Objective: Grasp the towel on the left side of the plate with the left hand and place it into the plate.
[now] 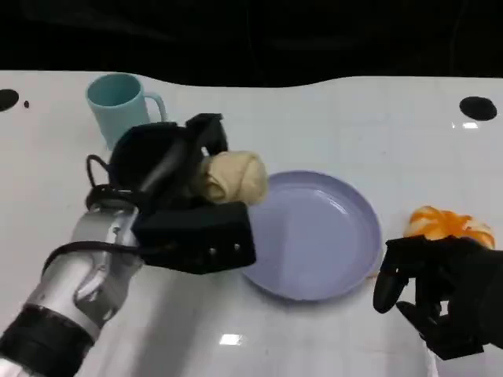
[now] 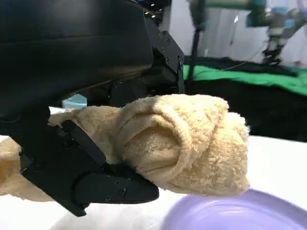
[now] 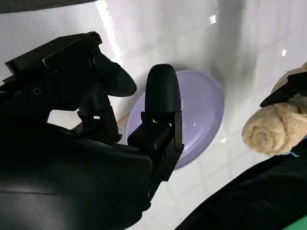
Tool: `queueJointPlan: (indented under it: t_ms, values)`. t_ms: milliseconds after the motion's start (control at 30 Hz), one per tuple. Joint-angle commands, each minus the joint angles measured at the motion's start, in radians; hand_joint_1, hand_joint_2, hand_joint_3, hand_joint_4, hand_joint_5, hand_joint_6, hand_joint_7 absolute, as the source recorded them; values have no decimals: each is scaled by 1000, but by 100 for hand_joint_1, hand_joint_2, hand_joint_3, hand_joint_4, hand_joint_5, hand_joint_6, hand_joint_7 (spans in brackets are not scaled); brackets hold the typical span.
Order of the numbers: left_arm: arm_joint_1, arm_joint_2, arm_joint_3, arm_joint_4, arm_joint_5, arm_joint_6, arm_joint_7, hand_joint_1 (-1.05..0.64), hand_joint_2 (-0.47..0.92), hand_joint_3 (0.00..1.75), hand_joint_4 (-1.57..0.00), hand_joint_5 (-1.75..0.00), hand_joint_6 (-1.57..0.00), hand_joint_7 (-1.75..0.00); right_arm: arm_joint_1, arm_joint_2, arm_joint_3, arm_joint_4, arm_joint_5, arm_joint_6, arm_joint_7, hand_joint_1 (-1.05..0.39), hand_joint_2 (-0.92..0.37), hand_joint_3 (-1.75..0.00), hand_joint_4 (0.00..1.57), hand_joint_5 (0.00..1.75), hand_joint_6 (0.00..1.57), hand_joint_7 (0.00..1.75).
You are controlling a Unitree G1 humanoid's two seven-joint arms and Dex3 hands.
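While the left robot hand (image 1: 177,184) is squeezing the rolled towel (image 1: 233,177) by the purple plate (image 1: 314,236) rim, it is needing to move over and let go.

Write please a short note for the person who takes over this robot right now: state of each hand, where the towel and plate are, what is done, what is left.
Left hand: grips the rolled beige terry towel, lifted off the table at the left rim of the round lilac plate.
Right hand: nearly closed, holds nothing, beside the plate's right edge, near the peeled orange fruit.
A light blue mug stands behind the left hand.
Done: towel grasped and brought to the plate's edge.
Left: move it over the plate's middle, lower it, release it, draw the hand back.
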Motion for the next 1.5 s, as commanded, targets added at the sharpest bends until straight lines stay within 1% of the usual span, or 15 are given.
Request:
queueJointPlan:
  t_ms: [33,400,433,567,600,633,667,733,767,800,867,967,1067,1167,1500]
  values:
    - [-21,-43,-28,-26,21,4,-22,-26,54,91,-91,-175,-61,-175,3,-9,0,-5,5,-6,2,1,-58,-106,72,173,69,142]
    - [-104,-173,-112,73,70,17,-45,-24,48,90,-92,-175,-61,-175,3,-9,9,-15,-2,7,-3,1,-59,-104,72,173,70,141]
    - [-110,-184,-121,84,75,21,-49,-24,49,84,-92,-175,-61,-166,2,-10,11,-16,-3,10,-3,1,-59,-103,71,173,70,141]
    - [-127,-213,-143,111,88,62,-88,-26,74,42,-86,-175,-89,-65,2,-10,15,-19,-6,16,-4,0,-60,-103,71,173,70,141]
    - [-129,-220,-148,116,88,73,-100,-26,80,32,-81,-175,-94,-49,2,-10,16,-21,-7,17,-4,0,-60,-102,71,173,70,141]
    - [-131,-224,-151,118,88,81,-107,-27,87,23,-73,-154,-96,-34,2,-10,17,-22,-7,19,-4,0,-60,-102,71,173,69,141]
    - [-136,-224,-159,116,90,92,-136,-28,90,21,-66,-141,-93,-26,1,-10,18,-24,-8,20,-4,0,-60,-102,71,173,69,141]
    - [-145,-218,-178,98,96,119,-217,-33,91,20,-47,-106,-73,-9,0,-10,17,-25,-8,21,-3,0,-60,-102,71,173,69,141]
    - [-148,-215,-184,88,99,131,-254,-38,92,20,-35,-81,-58,-4,0,-9,17,-25,-7,22,-3,0,-60,-102,71,174,69,141]
    - [-148,-212,-187,79,100,139,-278,-42,92,19,-28,-68,-50,-2,0,-8,16,-25,-6,22,-4,0,-60,-102,71,174,69,141]
    - [-145,-206,-188,65,97,147,-313,-53,92,16,-20,-54,-35,0,-1,-8,15,-24,-5,21,-3,0,-60,-102,71,174,69,142]
    - [-142,-194,-193,49,97,157,-361,-66,92,14,-17,-50,-23,0,-2,-9,14,-24,-3,23,-2,0,-60,-102,71,174,68,142]
    - [-132,-177,-195,31,93,150,-395,-76,92,13,-14,-49,-21,0,-2,-12,12,-19,-3,15,-1,0,-60,-102,70,174,68,141]
    - [-114,-167,-173,8,55,139,-422,-78,92,14,-12,-49,-20,0,-3,-14,11,-17,-3,15,1,-1,-60,-102,70,173,68,140]
    - [-9,-93,-71,-221,-101,155,-538,-69,92,23,-12,-56,-23,-2,-1,-18,7,-9,-2,2,1,0,-61,-101,70,172,68,140]
